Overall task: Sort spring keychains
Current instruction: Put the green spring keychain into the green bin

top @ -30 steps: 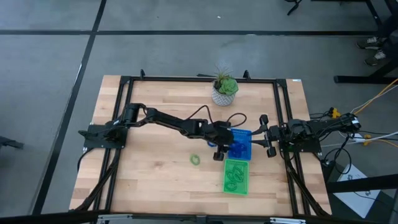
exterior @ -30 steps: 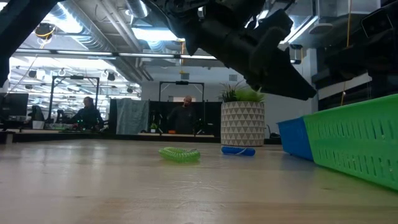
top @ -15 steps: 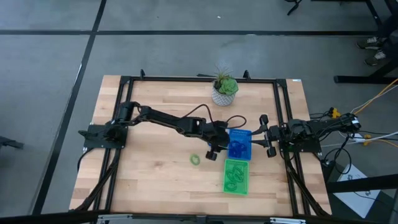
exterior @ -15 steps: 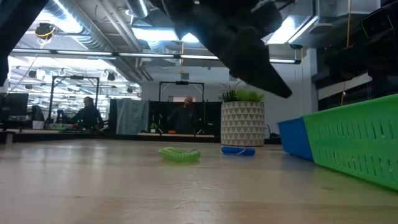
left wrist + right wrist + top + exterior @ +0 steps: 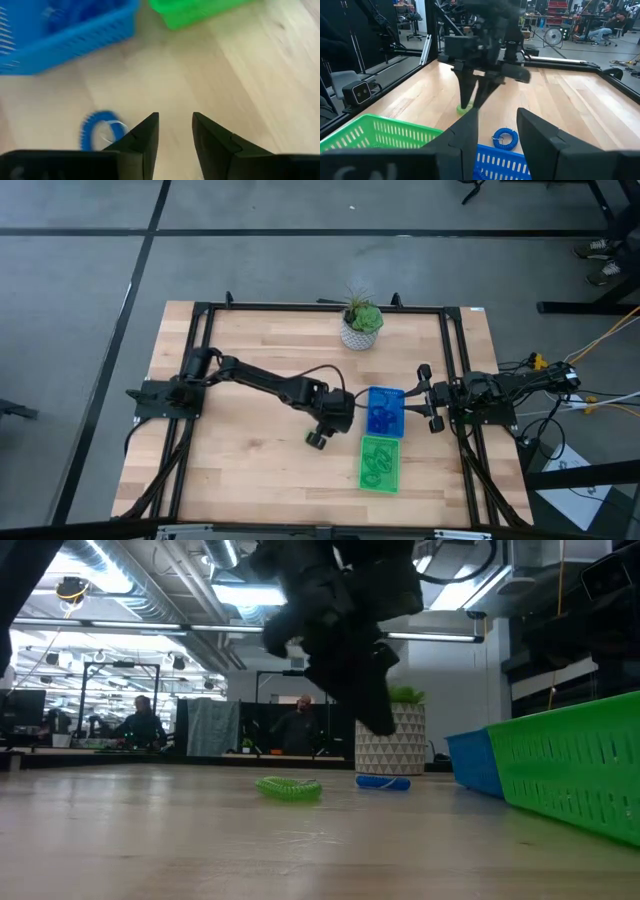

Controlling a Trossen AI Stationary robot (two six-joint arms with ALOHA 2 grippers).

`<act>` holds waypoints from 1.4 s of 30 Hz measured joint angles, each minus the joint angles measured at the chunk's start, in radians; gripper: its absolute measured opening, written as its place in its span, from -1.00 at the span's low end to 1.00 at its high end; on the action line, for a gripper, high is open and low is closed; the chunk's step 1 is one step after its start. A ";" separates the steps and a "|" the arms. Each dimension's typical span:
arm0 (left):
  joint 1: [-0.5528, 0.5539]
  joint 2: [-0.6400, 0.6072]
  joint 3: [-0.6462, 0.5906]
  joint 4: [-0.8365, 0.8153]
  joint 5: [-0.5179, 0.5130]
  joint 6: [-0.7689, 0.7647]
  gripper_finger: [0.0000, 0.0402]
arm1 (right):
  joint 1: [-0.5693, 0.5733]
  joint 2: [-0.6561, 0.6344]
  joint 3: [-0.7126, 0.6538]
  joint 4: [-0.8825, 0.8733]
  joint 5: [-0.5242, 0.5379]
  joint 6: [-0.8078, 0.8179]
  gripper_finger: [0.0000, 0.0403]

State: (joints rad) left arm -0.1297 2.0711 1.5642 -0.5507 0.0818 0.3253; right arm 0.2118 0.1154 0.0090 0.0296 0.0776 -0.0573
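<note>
While the left gripper point(image 5: 318, 439) hangs low over the table point(image 5: 240, 470) with nothing between its fingers, the jaws stand parted with a clear gap, as the left wrist view shows. The green spring keychain point(image 5: 289, 788) lies loose on the wood right under or just beside the fingertips; from above it is mostly hidden by the gripper. A blue spring keychain point(image 5: 102, 131) lies flat on the wood close beside the fingers, between the gripper and the blue tray point(image 5: 385, 411). That tray already holds several blue coils, and the green tray point(image 5: 380, 464) just past it holds green ones. The right gripper point(image 5: 428, 400) waits beyond the blue tray, at the table's edge, jaws parted and holding nothing.

Handling, as a judgement: these coils look like thin, very light plastic, springy and soft, so a pinch will squash them rather than crack them. Smooth plastic on smooth wood means a coil probably skids or flips if one finger touches first. Best hold would be across the coiled band, one finger inside the loop and one outside, or straddling the whole loop and closing until it compresses. Closing too fast might pop it sideways. A lifted coil may dangle and stretch, so it probably needs extra height over the tray wall.
</note>
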 joint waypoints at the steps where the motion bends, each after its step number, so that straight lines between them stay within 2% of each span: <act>1: -0.008 0.000 0.000 -0.017 0.000 0.001 -0.45 | 0.000 0.000 0.000 0.000 0.000 0.000 -0.33; 6: -0.036 0.000 -0.017 -0.071 -0.001 -0.008 -0.52 | 0.000 0.000 0.000 0.000 0.000 0.000 -0.33; 10: -0.047 -0.053 -0.103 -0.041 -0.022 -0.028 -0.56 | 0.000 0.000 0.000 0.001 0.000 0.000 -0.33; 14: -0.046 -0.161 -0.236 0.020 -0.070 -0.078 -0.61 | 0.000 0.000 0.000 0.001 0.000 0.000 -0.33; 19: -0.045 -0.299 -0.426 0.134 -0.062 -0.103 -0.63 | 0.000 0.000 0.000 0.000 0.004 0.000 -0.33; 25: -0.054 -0.344 -0.581 0.198 -0.011 -0.063 -0.60 | 0.000 0.000 0.000 0.001 0.006 0.000 -0.33; 35: -0.055 -0.297 -0.619 0.279 0.005 0.100 -0.58 | 0.000 0.000 0.000 0.001 0.001 0.000 -0.33; 42: -0.082 -0.317 -0.615 0.278 -0.065 0.133 -0.58 | 0.000 0.000 0.000 0.001 0.001 0.000 -0.33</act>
State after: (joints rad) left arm -0.2115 1.7542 0.9489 -0.2726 0.0170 0.4583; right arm 0.2119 0.1158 0.0086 0.0301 0.0783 -0.0570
